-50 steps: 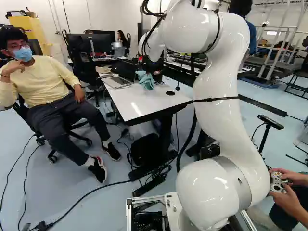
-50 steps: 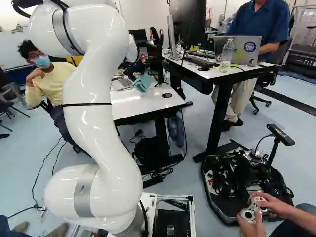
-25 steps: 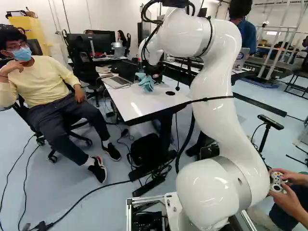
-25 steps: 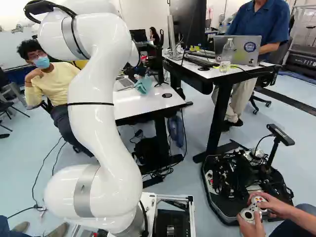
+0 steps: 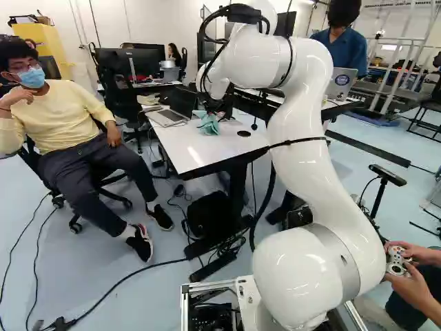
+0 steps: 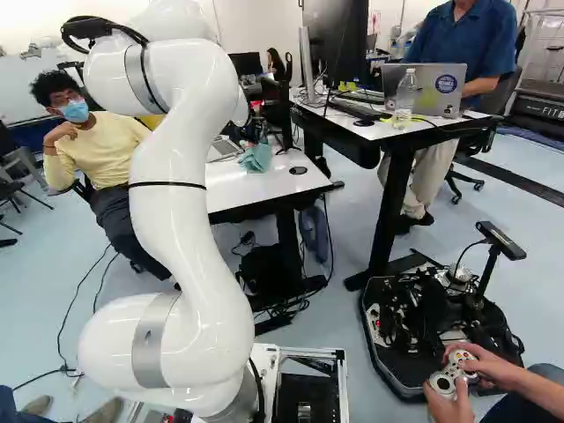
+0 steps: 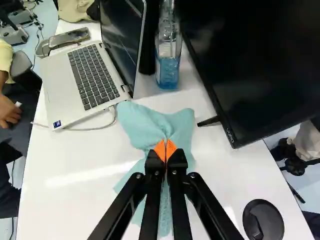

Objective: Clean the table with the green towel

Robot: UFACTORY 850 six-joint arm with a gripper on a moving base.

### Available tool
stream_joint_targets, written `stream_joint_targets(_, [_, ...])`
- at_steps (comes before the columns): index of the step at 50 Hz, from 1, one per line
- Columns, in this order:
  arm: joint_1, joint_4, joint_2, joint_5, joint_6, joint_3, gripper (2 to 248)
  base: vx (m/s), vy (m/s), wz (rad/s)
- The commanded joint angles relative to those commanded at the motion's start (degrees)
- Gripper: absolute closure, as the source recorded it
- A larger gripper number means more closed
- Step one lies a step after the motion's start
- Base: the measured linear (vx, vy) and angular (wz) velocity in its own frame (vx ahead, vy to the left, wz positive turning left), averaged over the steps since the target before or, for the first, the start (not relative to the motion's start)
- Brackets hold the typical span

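At the far part of the white table (image 5: 196,153), my gripper (image 5: 216,107) points down in the left base view, its lower end by the green towel (image 5: 209,125). The same bunched, pale green towel (image 6: 256,159) shows beside the arm in the right base view. In the wrist view the gripper (image 7: 165,151) has its orange pads pressed together on a pinched fold of the towel (image 7: 150,125). The cloth spreads ahead of the fingers and hangs under them; whether its lower folds touch the tabletop I cannot tell.
An open laptop (image 7: 95,75) with a phone (image 7: 69,38) beyond it lies beside the towel. A bottle (image 7: 168,52) stands ahead, and a large monitor (image 7: 250,60) on the other side. A round black cable cover (image 7: 263,220) is set in the tabletop. A person sits by the table.
My arm's upper part has swung lower, leftward in the left base view and rightward in the right one. The towel has moved slightly down with the gripper. The base has stayed still.
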Motion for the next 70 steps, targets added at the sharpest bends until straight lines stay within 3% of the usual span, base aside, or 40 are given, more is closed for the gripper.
stream_joint_targets(70, [0.0, 0.0, -3.7, 0.0, 0.0, -0.7, 225, 0.000, 0.000, 0.000])
